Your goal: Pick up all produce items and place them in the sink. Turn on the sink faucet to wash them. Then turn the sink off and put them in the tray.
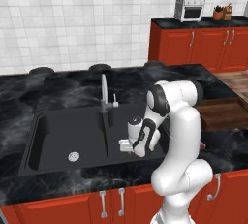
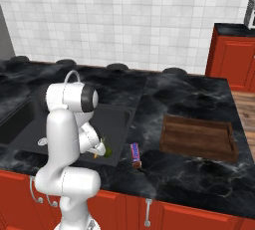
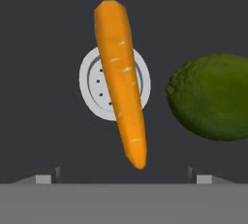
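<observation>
Gripper [image 3: 124, 177] spread wide and holding nothing, low inside the right basin of the black sink [image 1: 53, 126], pointing down at the floor of the basin. Carrot [image 3: 121, 80] lies on the sink bottom right below the gripper, across the round silver drain [image 3: 92, 85], green top pointing away. Lime [image 3: 210, 97] sits just beside the carrot, not touching it; both show at the basin's front edge in the right base view. Faucet [image 1: 104, 92] stands behind the sink divider. Wooden tray [image 2: 198, 137] on the worktop [image 2: 189, 94] right of the sink, wrapped packet [image 2: 135, 154] between sink and tray.
</observation>
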